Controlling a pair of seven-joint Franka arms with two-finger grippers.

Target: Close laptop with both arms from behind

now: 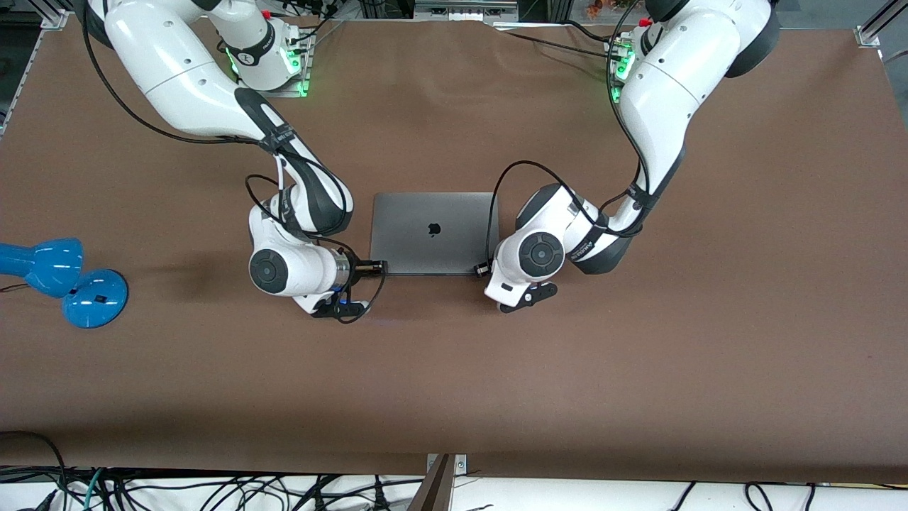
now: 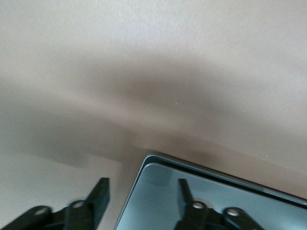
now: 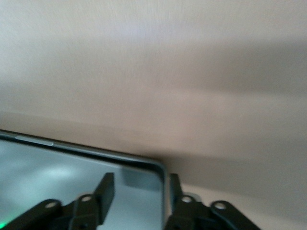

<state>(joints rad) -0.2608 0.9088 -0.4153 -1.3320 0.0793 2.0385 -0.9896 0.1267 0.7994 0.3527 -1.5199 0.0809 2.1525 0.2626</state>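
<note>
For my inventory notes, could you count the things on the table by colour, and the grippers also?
Grey: 1, the laptop, lid down.
Blue: 1, the lamp, at the right arm's end of the table.
Black: 2, the left gripper and right gripper, each open at a lid corner nearest the front camera.
Total: 4

right gripper [image 3: 139, 194]: fingers [image 3: 106, 189] apart, straddling laptop corner | laptop [image 3: 57, 175]: grey lid, on table [image 3: 192, 72]

Grey laptop [image 1: 433, 233], brown table [image 1: 638, 355], blue lamp [image 1: 64, 280].
</note>
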